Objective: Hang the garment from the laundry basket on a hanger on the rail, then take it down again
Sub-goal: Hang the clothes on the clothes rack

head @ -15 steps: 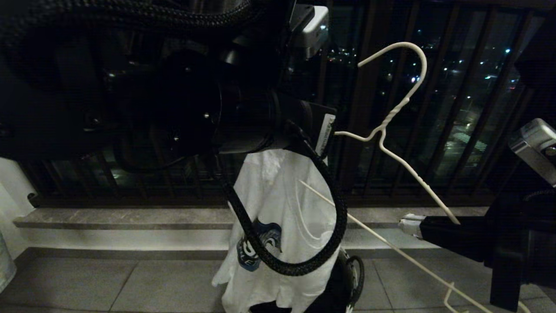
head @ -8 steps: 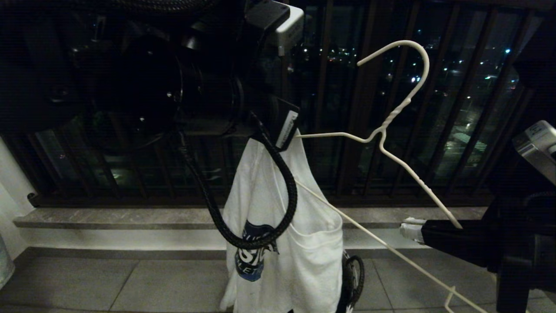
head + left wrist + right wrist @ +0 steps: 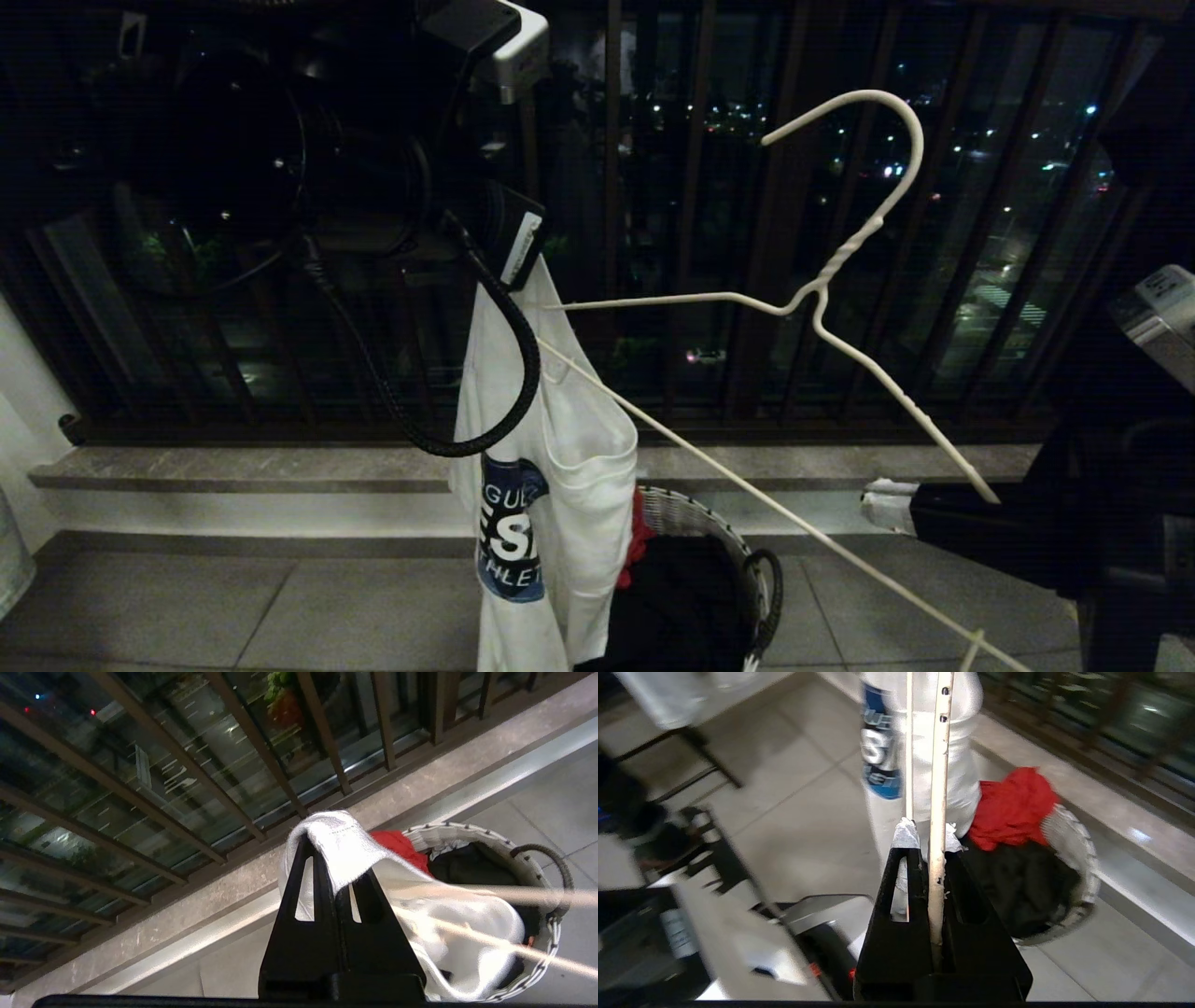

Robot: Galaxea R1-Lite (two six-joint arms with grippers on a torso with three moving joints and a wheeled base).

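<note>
The garment [image 3: 569, 467], a white T-shirt with a dark blue print, hangs from my left gripper [image 3: 521, 254] high at the left. In the left wrist view that gripper [image 3: 334, 847] is shut on a fold of the garment [image 3: 343, 844]. The thin off-white hanger [image 3: 822, 280] is held out sideways. Its left end meets the shirt's top edge, and my right gripper [image 3: 885, 499] is shut on its right arm. The right wrist view shows that gripper [image 3: 927, 833] clamping the hanger [image 3: 938, 779]. The laundry basket [image 3: 711, 525] stands on the floor behind the shirt. The rail is out of view.
Red and black clothes fill the laundry basket [image 3: 1071, 835]. Dark balcony railing bars [image 3: 691, 233] rise behind a stone ledge [image 3: 280, 467]. Grey floor tiles [image 3: 327, 607] lie left of the basket. My own base [image 3: 738, 942] shows low in the right wrist view.
My left arm has swung left with the T-shirt, drawing it towards the hanger's left end and uncovering the basket. The right gripper and hanger have stayed put.
</note>
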